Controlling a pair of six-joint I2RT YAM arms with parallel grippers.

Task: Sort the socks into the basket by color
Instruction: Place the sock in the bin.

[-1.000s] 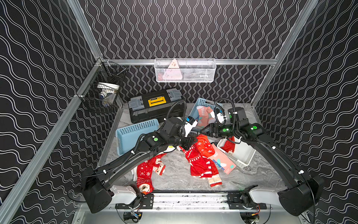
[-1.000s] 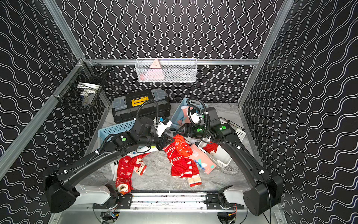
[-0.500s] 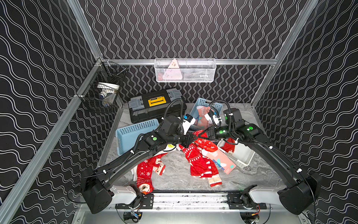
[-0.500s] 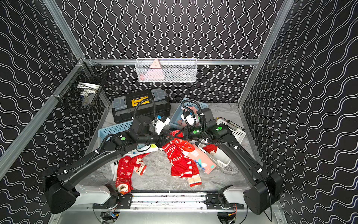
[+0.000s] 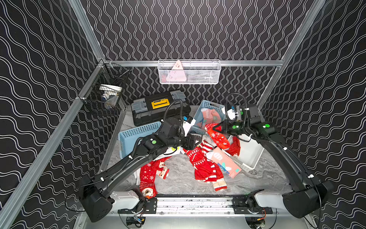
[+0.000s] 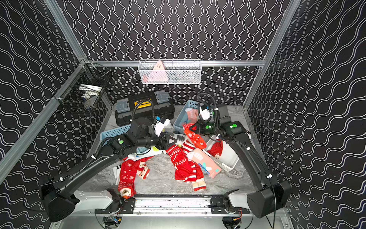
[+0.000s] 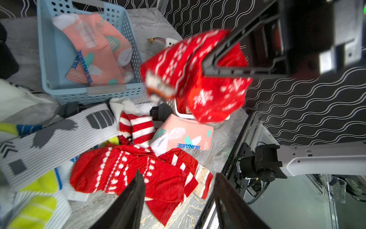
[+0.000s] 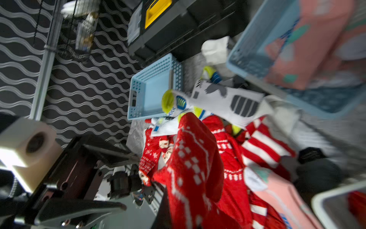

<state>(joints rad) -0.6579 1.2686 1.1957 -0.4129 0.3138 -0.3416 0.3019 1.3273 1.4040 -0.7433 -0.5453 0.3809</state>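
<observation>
The right end effector (image 5: 217,127) is pinched on a red snowflake sock (image 5: 219,138) that hangs over the left edge of the white basket (image 5: 250,167) at the right. Let go here, it could drape on the rim or drop back onto the worktop (image 5: 178,179). The left end effector (image 7: 176,176), spread and empty, hovers just left over the red pile (image 5: 202,166), near enough that the arms might clash or the sock snag.

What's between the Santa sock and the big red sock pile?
Only bare marble table between Santa sock and red pile, seen in both top views.
</observation>
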